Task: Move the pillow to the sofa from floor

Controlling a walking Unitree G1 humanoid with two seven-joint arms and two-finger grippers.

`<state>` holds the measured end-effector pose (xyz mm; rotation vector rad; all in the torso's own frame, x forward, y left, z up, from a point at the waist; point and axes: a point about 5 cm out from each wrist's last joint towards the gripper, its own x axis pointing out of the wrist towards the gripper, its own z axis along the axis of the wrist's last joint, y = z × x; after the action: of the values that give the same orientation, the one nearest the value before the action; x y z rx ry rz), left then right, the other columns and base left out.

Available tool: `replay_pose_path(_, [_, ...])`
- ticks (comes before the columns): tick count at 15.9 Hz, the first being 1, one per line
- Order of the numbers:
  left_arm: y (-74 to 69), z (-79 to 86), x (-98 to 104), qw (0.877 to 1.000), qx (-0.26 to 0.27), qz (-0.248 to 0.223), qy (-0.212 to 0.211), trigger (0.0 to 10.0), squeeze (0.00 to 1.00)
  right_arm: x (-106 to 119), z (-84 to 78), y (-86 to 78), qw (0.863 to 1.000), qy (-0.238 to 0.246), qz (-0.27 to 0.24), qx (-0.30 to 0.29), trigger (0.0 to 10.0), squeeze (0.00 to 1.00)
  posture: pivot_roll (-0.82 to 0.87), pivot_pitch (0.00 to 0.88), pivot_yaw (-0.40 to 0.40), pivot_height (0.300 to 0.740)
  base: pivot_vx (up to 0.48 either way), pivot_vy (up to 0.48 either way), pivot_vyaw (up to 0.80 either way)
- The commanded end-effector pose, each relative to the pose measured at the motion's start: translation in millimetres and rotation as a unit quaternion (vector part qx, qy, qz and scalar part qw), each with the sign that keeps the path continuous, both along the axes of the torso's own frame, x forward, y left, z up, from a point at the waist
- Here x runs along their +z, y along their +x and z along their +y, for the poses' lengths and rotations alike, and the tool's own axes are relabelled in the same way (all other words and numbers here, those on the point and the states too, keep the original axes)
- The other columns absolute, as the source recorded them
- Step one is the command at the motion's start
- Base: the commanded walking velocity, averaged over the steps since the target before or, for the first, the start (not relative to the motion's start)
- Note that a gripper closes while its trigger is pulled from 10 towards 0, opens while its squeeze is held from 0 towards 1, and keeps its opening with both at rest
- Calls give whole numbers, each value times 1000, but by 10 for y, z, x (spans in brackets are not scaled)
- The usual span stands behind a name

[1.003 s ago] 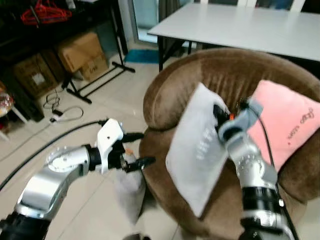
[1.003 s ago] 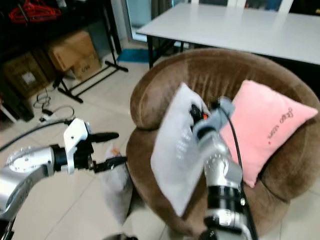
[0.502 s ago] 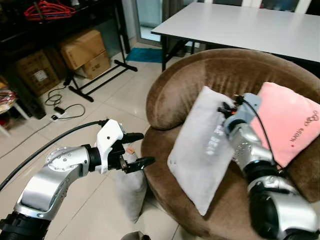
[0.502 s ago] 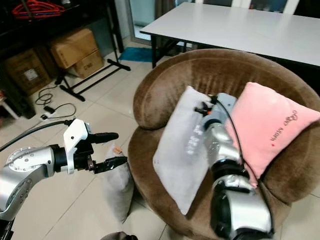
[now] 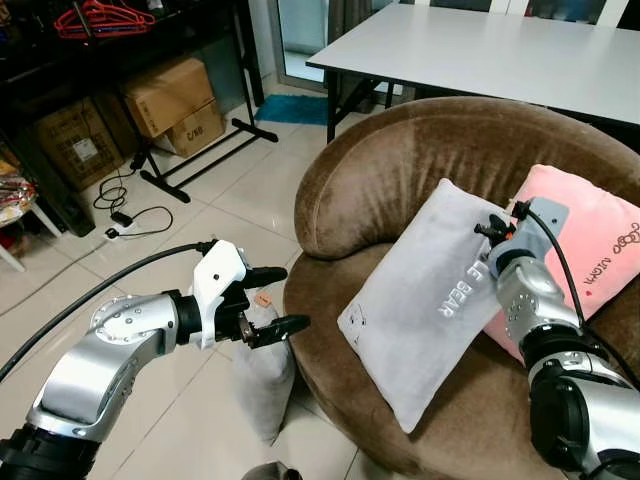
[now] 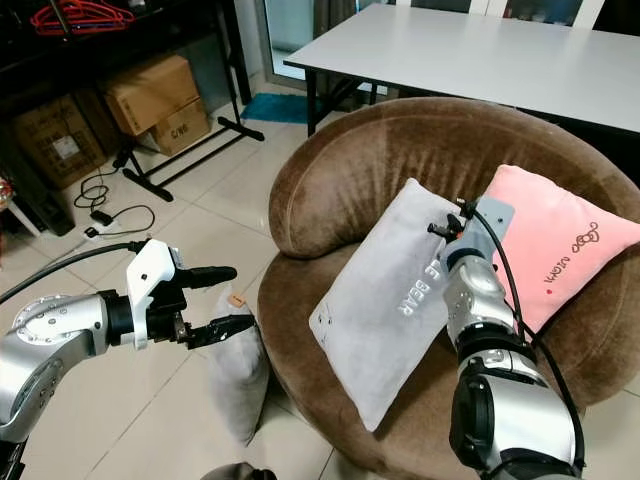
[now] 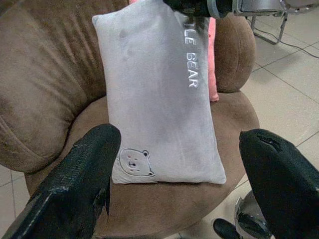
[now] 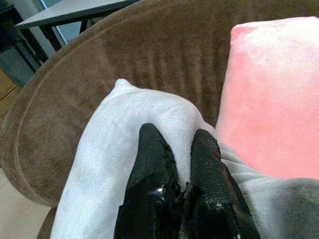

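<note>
A grey pillow [image 5: 430, 300] printed with "BEAR" and a small bear face lies tilted on the seat of the round brown sofa [image 5: 400, 170]. Its top corner rests against a pink pillow [image 5: 590, 240]. My right gripper [image 5: 497, 232] is shut on that top corner, and in the right wrist view the fingers [image 8: 152, 154] pinch a fold of the grey cloth. My left gripper [image 5: 293, 296] hangs open beside the sofa's front, empty, just above a second grey pillow [image 5: 262, 375] that stands on the floor against the sofa. In the left wrist view the fingers [image 7: 84, 174] frame the pillow on the seat.
A white table [image 5: 480, 50] stands behind the sofa. Cardboard boxes [image 5: 170, 95], a black rack's legs [image 5: 200, 165] and loose cables [image 5: 125, 215] sit on the tiled floor at the left. A black cable [image 5: 90, 295] trails from my left arm.
My right gripper moved right and down with the grey pillow, which went from nearly upright to lying back on the seat against the pink pillow. The left arm kept still.
</note>
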<state>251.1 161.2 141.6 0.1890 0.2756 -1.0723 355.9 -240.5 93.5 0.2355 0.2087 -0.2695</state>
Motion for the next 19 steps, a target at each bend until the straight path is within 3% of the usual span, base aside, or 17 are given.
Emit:
replay_pose_path(1, [1, 3, 60, 1000, -7, -7, 3, 10000, 0, 150, -70, 49, 999, -3, -35, -12, 10000, 0, -53, 0, 95, 740, 0, 0, 0])
replay_pose_path(7, [-2, 13, 78, 1000, -10, -7, 4, 10000, 0, 255, -228, 55, 997, 3, -59, -47, 10000, 0, -47, 0, 97, 740, 0, 0, 0])
replay_pose_path(13, [12, 0, 95, 1000, -17, -7, 6, 10000, 0, 346, -484, -2, 992, 5, -77, -96, 10000, 0, -53, 0, 106, 740, 0, 0, 0])
replay_pose_path(18, [29, 6, 82, 1000, -19, -5, 6, 10000, 0, 259, -491, -42, 993, 14, -65, -98, 10000, 0, -57, 0, 109, 740, 0, 0, 0])
replay_pose_path(19, [27, 7, 72, 1000, -20, -2, 6, 10000, 0, 184, -438, -56, 994, 18, -54, -89, 10000, 1000, -57, 0, 109, 740, 0, 0, 0])
